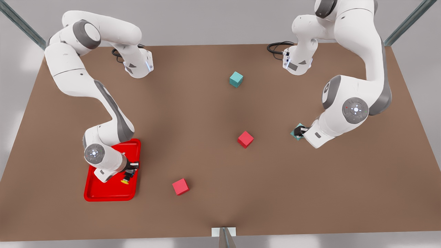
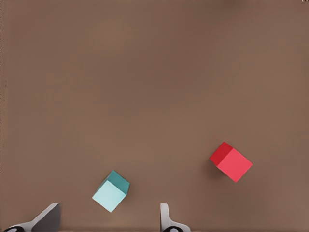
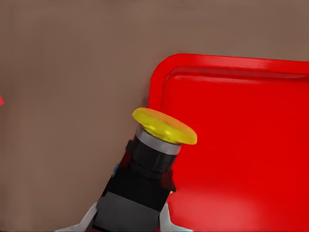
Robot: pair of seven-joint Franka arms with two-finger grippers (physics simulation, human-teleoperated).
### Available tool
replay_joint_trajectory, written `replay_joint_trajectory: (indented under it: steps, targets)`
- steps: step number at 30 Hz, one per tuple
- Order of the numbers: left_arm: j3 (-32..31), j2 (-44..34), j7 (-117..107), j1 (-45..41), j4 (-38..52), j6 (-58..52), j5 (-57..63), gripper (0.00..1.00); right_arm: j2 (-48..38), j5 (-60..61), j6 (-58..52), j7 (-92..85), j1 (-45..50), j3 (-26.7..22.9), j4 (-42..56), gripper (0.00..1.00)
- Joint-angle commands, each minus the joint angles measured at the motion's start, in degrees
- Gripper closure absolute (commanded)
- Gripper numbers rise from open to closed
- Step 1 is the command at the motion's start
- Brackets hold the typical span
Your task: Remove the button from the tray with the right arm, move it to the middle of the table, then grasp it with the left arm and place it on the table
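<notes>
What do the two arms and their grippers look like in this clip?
Both are white multi-jointed arms with grey joint covers and a round grey cap with small lights near the wrist. The right arm has a blue-lit strip at its base; the left arm has a black cable loop there. The right gripper and left gripper are black with two fingers.

Red cube point(image 1: 245, 139) sits mid-table point(image 1: 193, 113); surrounding surface open.

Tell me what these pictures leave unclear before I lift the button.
- Button: in the right wrist view its body's lower part is cut off by the picture's edge; in the front view the right hand covers most of it.
- Whether the button has left the tray floor: no view settles it.
- Teal cube beneath the left hand: largely covered by it in the front view.
</notes>
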Motion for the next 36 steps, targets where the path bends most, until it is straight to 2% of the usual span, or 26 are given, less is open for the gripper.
replay_joint_trajectory:
  steps: [1, 6, 7, 9, 10, 14, 19, 22, 23, 24, 28, 30, 32, 33, 35, 36]
  targets:
    - [0.06, -0.08, 0.11, 0.41, -0.07, -0.08, 0.06, 0.0, -1.23, 10.46, -7.54, 10.19, 9.13, -5.88, 3.57, 0.74]
    - [0.15, -0.16, 0.11, 2.78, -0.25, -0.87, 0.06, 0.0, -0.09, 26.63, -9.91, 16.7, 37.0, -24.6, 14.11, 0.74]
    - [0.15, -0.16, 0.11, 2.95, -0.25, -0.96, 0.23, 0.0, 2.19, 31.46, -12.02, 17.92, 44.28, -31.0, 18.33, 0.74]
    - [0.06, -0.34, 0.03, 3.04, -0.07, -2.1, 2.43, 0.0, 2.64, 41.39, -12.2, 18.1, 57.02, -42.87, 19.04, 0.74]
    - [0.06, -0.25, -0.24, 3.04, -0.16, -2.02, 2.43, 0.0, 3.07, 45.7, -12.2, 18.1, 61.17, -46.66, 19.04, 0.73]
    - [0.06, -0.25, -0.5, 4.71, -0.34, -2.45, 2.43, 0.0, 4.4, 47.64, -11.41, 20.56, 67.5, -47.02, 19.04, 0.73]
    - [0.06, -0.08, -0.59, 5.06, -0.42, -2.45, 2.43, 0.0, 12.13, 47.64, -10.97, 24.87, 69.61, -46.84, 25.37, 0.71]
    - [0.15, -0.16, -0.59, 5.24, -0.42, -2.54, 2.43, 0.0, 13.89, 47.64, -9.74, 25.66, 70.05, -46.75, 26.07, 0.69]
    - [0.06, -0.08, -0.59, 5.15, -0.25, -2.28, 2.52, 0.0, 13.89, 47.56, -9.74, 25.22, 70.05, -46.93, 26.07, 0.17]
    - [0.06, -0.25, -0.59, 5.15, -0.25, -2.54, 2.52, 0.0, 13.89, 47.29, -9.74, 25.22, 70.05, -47.02, 25.99, 0.0]
    - [0.06, -0.25, -0.59, 4.98, 0.1, -2.45, 2.43, 0.0, 13.36, 46.77, -10.88, 25.22, 69.53, -47.11, 25.9, 0.0]
    - [-0.02, -0.34, -0.59, 4.71, 0.28, -2.37, 2.43, 0.0, 8.1, 44.83, -11.23, 22.42, 65.22, -46.58, 21.25, 0.0]
    - [-0.02, -0.34, -0.59, 4.54, 0.28, -2.45, 2.43, 0.0, -2.72, 41.67, -11.41, 14.77, 58.81, -45.88, 8.68, 0.0]
    - [-0.02, -0.34, -0.59, 4.54, 0.28, -2.45, 2.43, 0.0, -5.7, 38.87, -12.02, 12.23, 53.38, -43.08, 5.61, 0.0]
    - [-0.2, -0.43, -0.59, 4.45, 0.28, -2.46, 2.43, 0.0, -7.47, 26.29, -15.62, 9.67, 28.32, -26.2, 5.33, 0.0]
    - [-0.29, -0.34, -0.59, 4.54, 0.28, -2.45, 2.43, 0.0, -8.87, 25.23, -18.08, 3.09, 22.07, -25.57, 5.16, 0.0]
